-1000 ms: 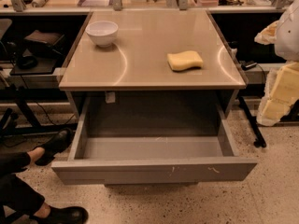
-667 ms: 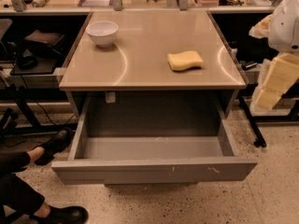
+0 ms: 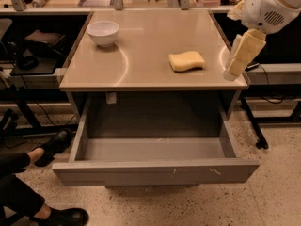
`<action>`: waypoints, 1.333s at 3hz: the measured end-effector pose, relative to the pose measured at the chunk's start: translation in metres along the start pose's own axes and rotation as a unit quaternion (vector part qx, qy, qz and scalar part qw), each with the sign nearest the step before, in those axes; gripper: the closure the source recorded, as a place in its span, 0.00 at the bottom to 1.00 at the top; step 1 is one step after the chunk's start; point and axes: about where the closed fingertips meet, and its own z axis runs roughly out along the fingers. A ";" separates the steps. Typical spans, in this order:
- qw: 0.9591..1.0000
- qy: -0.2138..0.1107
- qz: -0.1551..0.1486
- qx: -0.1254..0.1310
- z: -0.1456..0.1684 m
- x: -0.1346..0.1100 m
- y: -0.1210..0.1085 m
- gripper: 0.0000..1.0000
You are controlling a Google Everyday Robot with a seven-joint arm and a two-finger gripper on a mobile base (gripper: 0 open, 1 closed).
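Observation:
My gripper [image 3: 232, 72] hangs down from the white arm housing [image 3: 272, 4] at the upper right, over the right edge of the tan table top [image 3: 150, 36]. Nothing is in it. Nearest to it is a yellow sponge [image 3: 186, 60], lying flat on the table a short way to its left. A white bowl [image 3: 103, 33] stands upright at the table's far left corner. Below the table top a grey drawer [image 3: 155, 169] is pulled fully out, and its inside shows nothing in it.
A seated person's legs and black shoes [image 3: 54, 145] are on the speckled floor at the lower left. Dark shelving with equipment and cables [image 3: 33, 46] flanks the table on the left, and a black stand leg [image 3: 254, 126] is on the right. Clutter lines the back counter.
The arm has swung in from the right edge of view, leftward, bringing the gripper over the table's right edge. Sponge, bowl and drawer have not moved.

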 end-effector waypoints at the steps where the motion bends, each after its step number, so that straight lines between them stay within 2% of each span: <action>1: 0.997 -0.077 0.004 0.015 0.031 -0.009 -0.036 0.00; 2: 0.997 -0.077 0.004 0.015 0.031 -0.009 -0.037 0.00; 3: 0.997 -0.072 0.024 0.024 0.046 0.001 -0.062 0.00; 4: 0.996 -0.074 0.044 0.038 0.075 0.008 -0.109 0.00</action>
